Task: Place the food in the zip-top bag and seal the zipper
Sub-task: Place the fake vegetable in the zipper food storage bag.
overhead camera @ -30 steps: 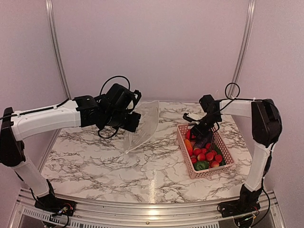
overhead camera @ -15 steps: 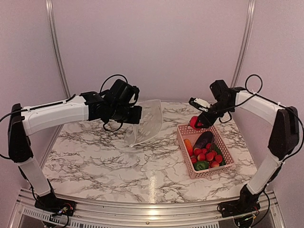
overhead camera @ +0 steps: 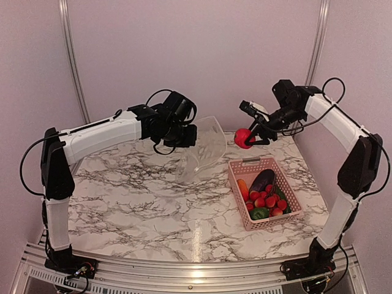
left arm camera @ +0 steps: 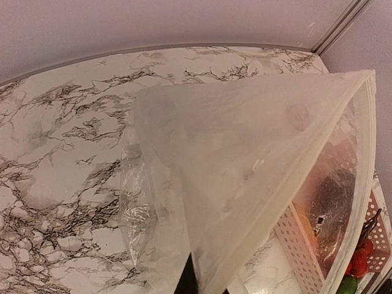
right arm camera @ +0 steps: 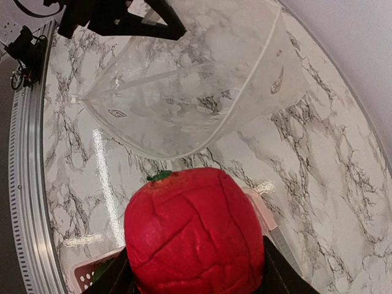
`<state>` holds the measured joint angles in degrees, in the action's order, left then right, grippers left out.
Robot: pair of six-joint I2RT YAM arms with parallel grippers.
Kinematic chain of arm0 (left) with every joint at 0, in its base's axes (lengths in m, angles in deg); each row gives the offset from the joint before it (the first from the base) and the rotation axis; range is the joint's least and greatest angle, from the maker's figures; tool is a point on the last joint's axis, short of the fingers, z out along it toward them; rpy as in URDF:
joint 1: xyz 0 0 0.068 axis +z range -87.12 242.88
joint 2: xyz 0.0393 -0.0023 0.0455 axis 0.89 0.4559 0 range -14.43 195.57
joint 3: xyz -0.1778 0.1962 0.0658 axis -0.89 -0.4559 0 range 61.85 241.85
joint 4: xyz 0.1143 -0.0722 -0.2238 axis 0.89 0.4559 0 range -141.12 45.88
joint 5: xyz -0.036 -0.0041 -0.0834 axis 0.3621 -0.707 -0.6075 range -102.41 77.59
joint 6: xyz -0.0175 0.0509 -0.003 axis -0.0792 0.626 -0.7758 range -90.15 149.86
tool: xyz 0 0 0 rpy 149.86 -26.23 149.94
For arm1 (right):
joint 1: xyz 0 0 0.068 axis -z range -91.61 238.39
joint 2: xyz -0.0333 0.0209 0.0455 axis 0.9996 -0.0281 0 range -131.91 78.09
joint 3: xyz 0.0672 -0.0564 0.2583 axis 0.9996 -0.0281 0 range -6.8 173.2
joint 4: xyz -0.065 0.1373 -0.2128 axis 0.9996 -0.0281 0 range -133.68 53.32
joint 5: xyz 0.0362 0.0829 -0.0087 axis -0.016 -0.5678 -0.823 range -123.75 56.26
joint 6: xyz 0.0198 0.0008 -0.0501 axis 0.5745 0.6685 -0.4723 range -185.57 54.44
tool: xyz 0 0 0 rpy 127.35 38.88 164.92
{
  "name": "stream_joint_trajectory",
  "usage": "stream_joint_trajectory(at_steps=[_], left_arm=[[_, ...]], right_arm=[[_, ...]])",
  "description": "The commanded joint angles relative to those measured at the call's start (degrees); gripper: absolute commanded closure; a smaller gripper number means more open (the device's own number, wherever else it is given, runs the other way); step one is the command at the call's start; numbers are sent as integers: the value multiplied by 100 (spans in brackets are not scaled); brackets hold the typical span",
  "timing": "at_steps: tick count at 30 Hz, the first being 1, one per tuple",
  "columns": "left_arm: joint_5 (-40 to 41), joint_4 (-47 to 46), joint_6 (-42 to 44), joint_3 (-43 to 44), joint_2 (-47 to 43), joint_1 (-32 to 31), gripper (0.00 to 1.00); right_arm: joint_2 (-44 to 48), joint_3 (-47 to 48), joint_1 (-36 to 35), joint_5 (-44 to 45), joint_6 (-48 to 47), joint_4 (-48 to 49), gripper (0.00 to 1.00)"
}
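- The pink basket (overhead camera: 269,222) stands on the marble table (overhead camera: 135,202) at the right. It holds a purple eggplant (overhead camera: 262,180), an orange carrot (overhead camera: 242,187), small red berries (overhead camera: 267,199) and a green pepper (overhead camera: 259,213).
- The zip-top bag (overhead camera: 205,147) hangs clear of the table left of the basket, its mouth edge turned toward the right arm.
- The left gripper (overhead camera: 184,131) is clamped tight on the bag's upper left edge.
- The right gripper (overhead camera: 248,136), jaws partway apart, grips the red round fruit (overhead camera: 244,139) in the air near the bag's mouth, not touching it.
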<state>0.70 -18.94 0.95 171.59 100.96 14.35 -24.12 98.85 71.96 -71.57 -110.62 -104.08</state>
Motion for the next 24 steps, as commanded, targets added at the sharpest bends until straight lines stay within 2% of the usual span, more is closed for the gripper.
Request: stream_joint_trajectory(at_steps=[1, 4, 7, 11, 14, 18, 24], left_arm=[[-191, 405, -246, 453, 135, 67, 100], [-743, 112, -290, 155, 76, 67, 100], [-1028, 147, -478, 118, -28, 64, 100], [-968, -80, -594, -85, -307, 45, 100], [-932, -172, -740, -165, -483, 43, 100], [-1352, -365, -456, -160, -638, 39, 100], [-1713, -537, -125, -140, -764, 1, 100]], right_arm=[[143, 481, -61, -1045, -279, -746, 54], [152, 760, -320, -870, -54, -516, 54], [-21, 1252, -447, -1062, 467, -328, 54], [17, 1367, -756, -1197, 708, 34, 54], [-41, 1195, -982, -1098, 1310, 495, 55], [-253, 1142, -1444, -677, 803, 356, 55], [-605, 1106, -1586, 7, 925, 601, 57]])
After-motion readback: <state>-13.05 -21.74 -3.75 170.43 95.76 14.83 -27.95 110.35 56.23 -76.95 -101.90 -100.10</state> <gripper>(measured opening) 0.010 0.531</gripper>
